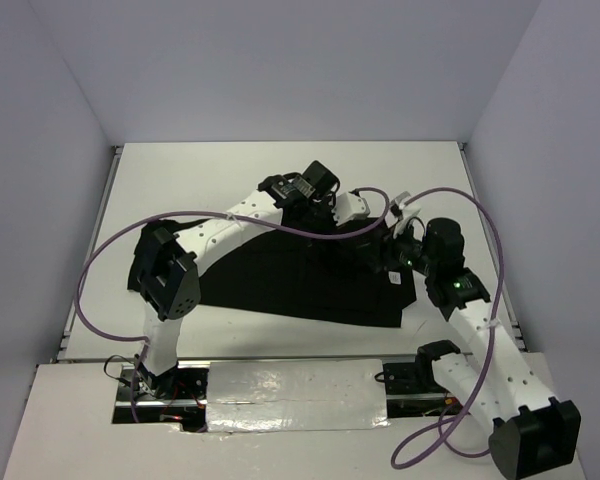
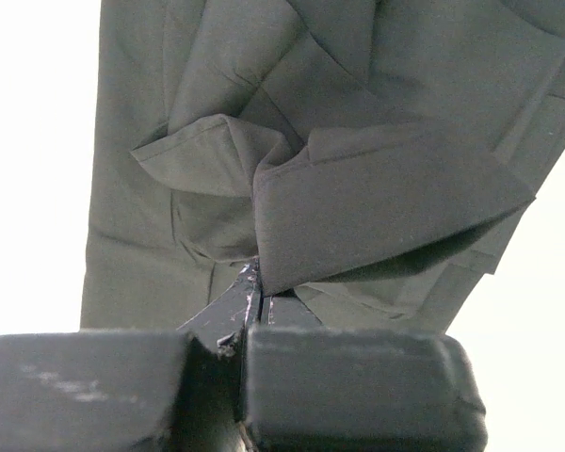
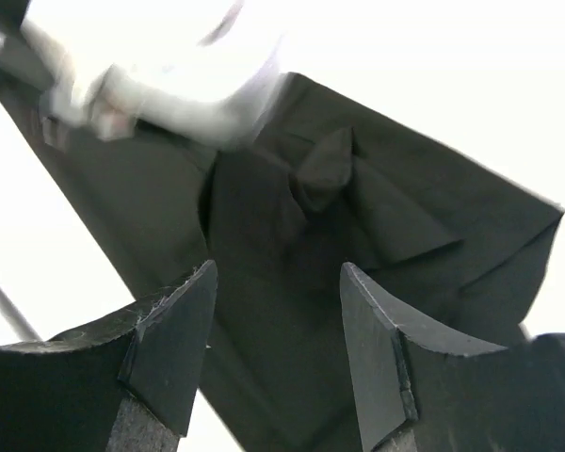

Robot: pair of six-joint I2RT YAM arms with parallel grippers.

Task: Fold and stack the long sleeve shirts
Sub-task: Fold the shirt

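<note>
While the left gripper [image 2: 250,306] is clenched tight on a pinch of the shirt [image 1: 280,285], the right gripper [image 3: 278,320] hangs with its jaws apart and nothing between them.

The shirt is black and lies on the white table [image 1: 280,170], roughly mid-table between the two arms. In the top view most of it looks flat. Its near edge runs at a slant towards the right, and its far right part is hidden under both grippers, which sit near each other there.

The left arm [image 1: 210,235] arches from its base at lower left over the shirt's left part. The right arm [image 1: 480,340] comes in from lower right.

In the left wrist view the cloth is bunched into several folds that run down to the closed fingertips. One thick flap [image 2: 386,202] sticks out to the right of the pinch. Cannot tell how far the cloth is raised off the table.

In the right wrist view two dark fingers [image 3: 174,330] are spread, with the shirt below and beyond them. A small peaked fold [image 3: 325,169] rises from the cloth just past the gap. A blurred white part of the left arm shows at the top left of that view, over the shirt.

A small white tag [image 1: 392,280] sits on the shirt's right part, just beside the right gripper. Purple cables [image 1: 90,270] loop from both arms.
</note>
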